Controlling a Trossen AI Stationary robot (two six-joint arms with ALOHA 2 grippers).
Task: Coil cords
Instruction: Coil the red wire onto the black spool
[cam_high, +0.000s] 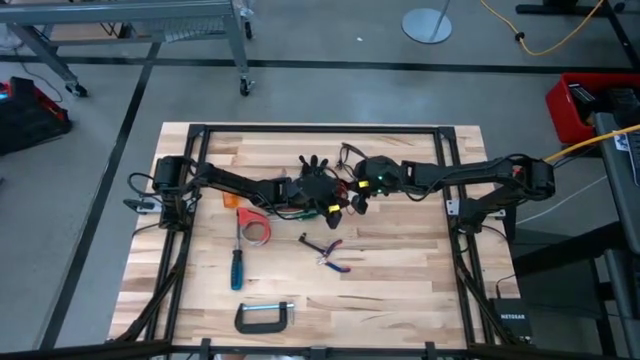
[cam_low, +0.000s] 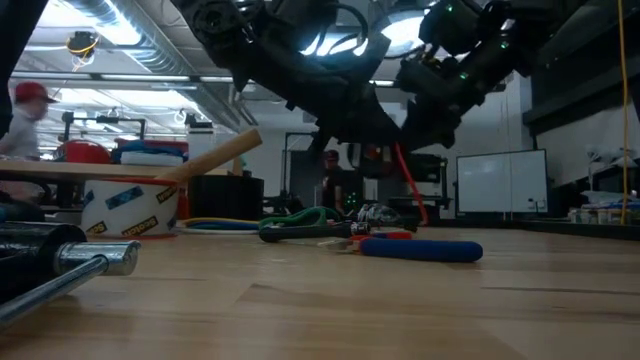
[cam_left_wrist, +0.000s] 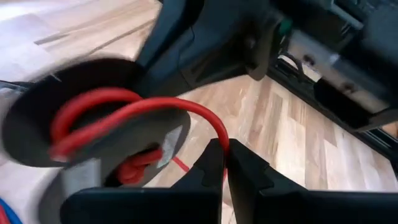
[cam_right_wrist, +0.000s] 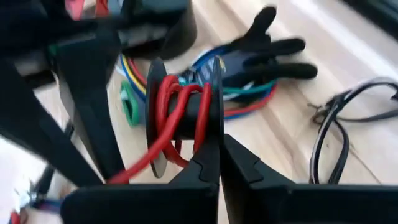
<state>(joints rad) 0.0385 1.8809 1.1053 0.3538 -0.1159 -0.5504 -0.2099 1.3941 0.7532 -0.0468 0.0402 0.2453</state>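
Nearest the table's front edge, a metal clamp (cam_high: 265, 317), a screwdriver (cam_high: 237, 270), pliers (cam_high: 328, 252) and a tape roll (cam_high: 258, 228) lie untouched, set apart from the work. Farther back, at mid-table, both arms meet nose to nose. The right gripper (cam_right_wrist: 221, 155) is clenched on the rim of a black spool (cam_right_wrist: 154, 87), apparently holding it steady as a form to wind on. The red cord (cam_left_wrist: 155, 107) already circles the spool's core in several turns. Its free end runs off to the left gripper (cam_left_wrist: 225, 163), whose fingers are pinched tight on it, evidently to keep the strand taut and guide it round. The winding looks partly done, with a loose tail still to take up. Beyond the spool, a thin black cord (cam_right_wrist: 323, 113) lies slack on the wood in an open loop, not yet coiled, near a bundle of coloured wires (cam_right_wrist: 249, 93).
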